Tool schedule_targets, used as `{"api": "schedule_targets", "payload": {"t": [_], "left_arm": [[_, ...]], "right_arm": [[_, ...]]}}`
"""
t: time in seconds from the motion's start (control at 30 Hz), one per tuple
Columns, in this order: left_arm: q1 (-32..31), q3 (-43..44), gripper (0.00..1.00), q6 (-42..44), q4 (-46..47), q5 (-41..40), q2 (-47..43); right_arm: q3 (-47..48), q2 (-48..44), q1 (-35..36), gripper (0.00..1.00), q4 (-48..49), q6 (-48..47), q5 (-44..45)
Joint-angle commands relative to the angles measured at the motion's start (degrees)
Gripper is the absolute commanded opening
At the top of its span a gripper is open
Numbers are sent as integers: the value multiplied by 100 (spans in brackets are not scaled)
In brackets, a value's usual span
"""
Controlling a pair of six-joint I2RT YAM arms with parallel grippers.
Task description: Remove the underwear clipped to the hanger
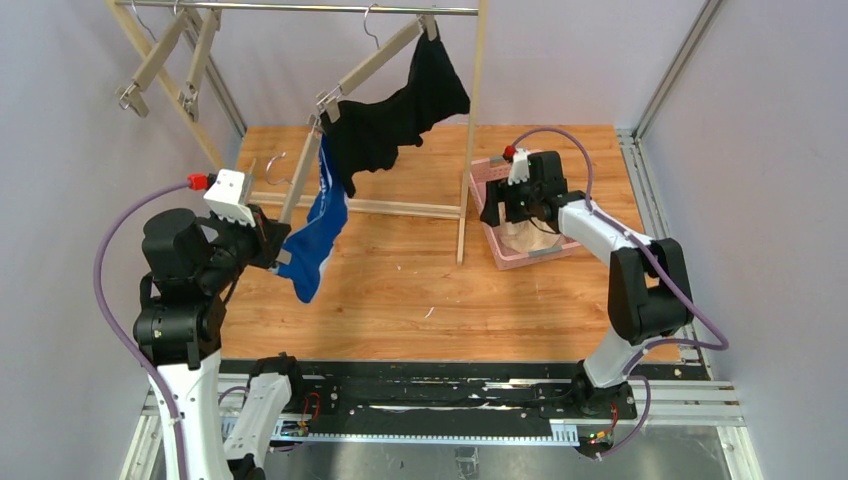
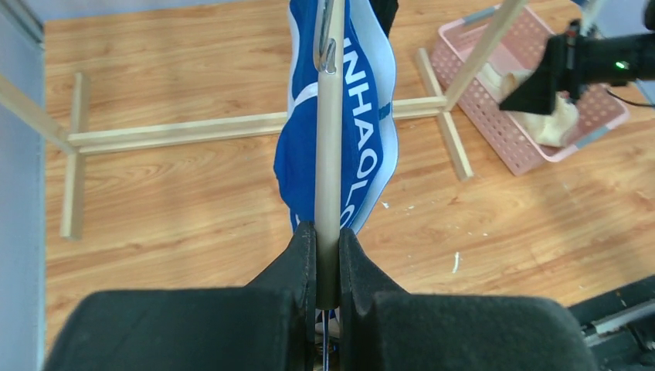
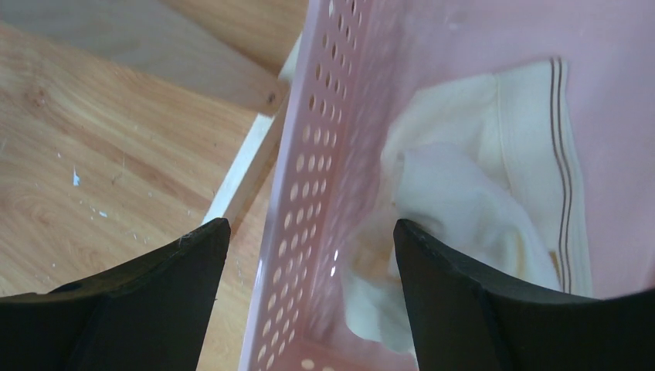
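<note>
The bright blue underwear (image 1: 318, 232) with white lettering hangs from a wooden hanger (image 1: 300, 182) that is off the rail; it shows behind the bar in the left wrist view (image 2: 363, 139). My left gripper (image 1: 270, 240) is shut on the lower end of that hanger's bar (image 2: 329, 154). The black underwear (image 1: 400, 115) is clipped to a second hanger (image 1: 375, 60) on the rail. The cream-beige underwear (image 3: 471, 201) lies inside the pink basket (image 3: 324, 193). My right gripper (image 1: 515, 212) is open and empty above the basket's left wall.
A wooden rack with a metal rail (image 1: 300, 8) and floor crossbar (image 1: 400, 208) stands at the back. Two empty hangers (image 1: 165, 60) hang at the left of the rail. The pink basket (image 1: 490, 178) sits right of the rack's upright post (image 1: 470, 130).
</note>
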Motion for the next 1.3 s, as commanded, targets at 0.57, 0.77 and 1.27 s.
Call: {"api": "schedule_targets", "payload": {"t": [0.57, 0.77, 1.27], "left_arm": [[-141, -956, 0, -246, -435, 1279, -841], [-231, -1062, 0, 43, -710, 1672, -747], [-1126, -254, 0, 1062, -989, 1661, 540]], "right_arm": [[426, -2225, 28, 80, -652, -61, 43], [397, -2997, 25, 80, -896, 120, -396], [794, -2527, 183, 80, -278, 583, -2832]]}}
